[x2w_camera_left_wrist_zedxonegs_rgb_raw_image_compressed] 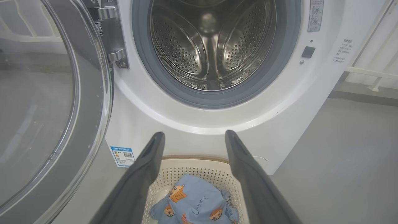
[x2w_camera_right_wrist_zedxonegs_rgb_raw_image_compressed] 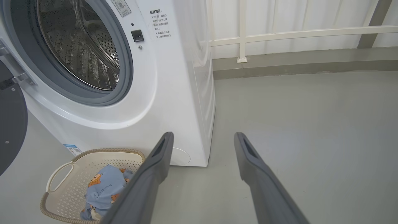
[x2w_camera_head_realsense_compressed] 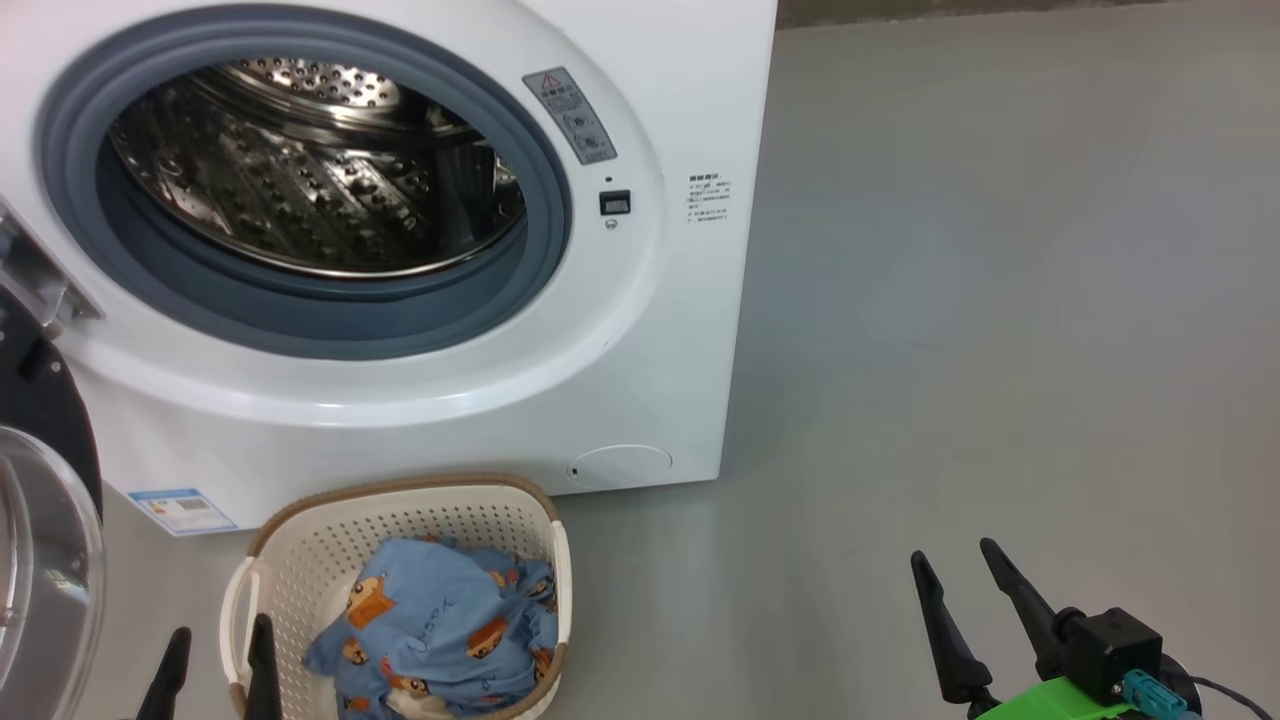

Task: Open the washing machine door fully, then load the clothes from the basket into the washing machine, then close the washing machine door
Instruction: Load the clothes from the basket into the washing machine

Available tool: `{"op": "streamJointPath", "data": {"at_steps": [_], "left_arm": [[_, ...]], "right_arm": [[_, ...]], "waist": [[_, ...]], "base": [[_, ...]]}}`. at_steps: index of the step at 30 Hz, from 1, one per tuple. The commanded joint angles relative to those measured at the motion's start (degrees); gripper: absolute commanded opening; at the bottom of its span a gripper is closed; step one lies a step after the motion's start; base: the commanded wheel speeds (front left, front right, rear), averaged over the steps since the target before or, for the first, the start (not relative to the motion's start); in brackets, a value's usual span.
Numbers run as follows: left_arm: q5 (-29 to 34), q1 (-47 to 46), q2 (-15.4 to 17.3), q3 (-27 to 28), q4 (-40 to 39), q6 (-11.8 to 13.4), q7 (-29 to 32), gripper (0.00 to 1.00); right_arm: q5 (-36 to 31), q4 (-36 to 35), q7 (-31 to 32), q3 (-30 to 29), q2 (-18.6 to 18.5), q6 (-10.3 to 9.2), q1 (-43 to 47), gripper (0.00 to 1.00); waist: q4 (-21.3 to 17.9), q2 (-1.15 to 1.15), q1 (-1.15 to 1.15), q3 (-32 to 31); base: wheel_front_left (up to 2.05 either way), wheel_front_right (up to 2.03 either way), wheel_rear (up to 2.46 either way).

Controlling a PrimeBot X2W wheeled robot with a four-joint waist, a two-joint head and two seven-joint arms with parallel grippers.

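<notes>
The white washing machine (x2w_camera_head_realsense_compressed: 420, 400) stands with its steel drum (x2w_camera_head_realsense_compressed: 310, 170) exposed. Its door (x2w_camera_left_wrist_zedxonegs_rgb_raw_image_compressed: 40, 118), black-rimmed with a glass bowl, hangs swung wide to the left (x2w_camera_head_realsense_compressed: 40, 560). On the floor before the machine sits the cream basket (x2w_camera_head_realsense_compressed: 400, 515) holding light-blue clothes (x2w_camera_head_realsense_compressed: 440, 625) printed with orange animals. My left gripper (x2w_camera_head_realsense_compressed: 215, 650) is open at the basket's left rim, fingers apart with nothing between them; from its wrist view the clothes (x2w_camera_left_wrist_zedxonegs_rgb_raw_image_compressed: 192, 202) lie below the fingers. Over bare floor to the right, my right gripper (x2w_camera_head_realsense_compressed: 960, 575) is open and empty.
Grey floor (x2w_camera_head_realsense_compressed: 1000, 300) spreads to the right of the machine. A white railing and low kerb (x2w_camera_right_wrist_zedxonegs_rgb_raw_image_compressed: 279, 34) run along the far side. The open door takes up the space to the left of the basket (x2w_camera_right_wrist_zedxonegs_rgb_raw_image_compressed: 93, 161).
</notes>
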Motion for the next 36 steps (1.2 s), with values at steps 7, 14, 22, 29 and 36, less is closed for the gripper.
{"op": "streamJointPath", "data": {"at_steps": [7,14,22,29,36], "left_arm": [[-2.1,-3.9,2.0,0.9,-0.7,-0.1,-0.3,1.00],[-3.5,-6.2,3.3,-0.2,-0.1,-0.1,-0.3,1.00],[-5.7,-9.1,4.6,-2.0,2.2,-0.1,-0.3,1.00],[-8.4,-13.2,6.9,-3.5,6.3,-0.1,-0.3,1.00],[-10.9,-18.7,11.4,-5.2,9.4,-0.1,-0.3,1.00]], "right_arm": [[0.4,-1.8,-0.5,2.0,-0.2,0.17,-3.4,1.00],[0.6,-2.4,-0.5,2.4,-0.2,0.17,-5.2,1.00],[0.9,-2.9,-0.5,3.0,-0.2,0.17,-6.3,1.00],[1.6,-3.5,-0.5,3.8,-0.2,0.17,-7.8,1.00],[3.1,-4.7,-0.5,5.6,-0.2,0.17,-9.7,1.00]], "waist": [[-0.7,0.00,0.00,4.1],[-1.8,0.00,0.00,8.6],[-3.0,0.00,0.00,12.7],[-4.7,0.00,0.00,18.2],[-6.9,0.00,0.00,25.8]], "base": [[0.00,0.00,0.00],[0.00,0.00,0.00],[0.00,0.00,0.00],[0.00,0.00,0.00],[0.00,0.00,0.00]]}}
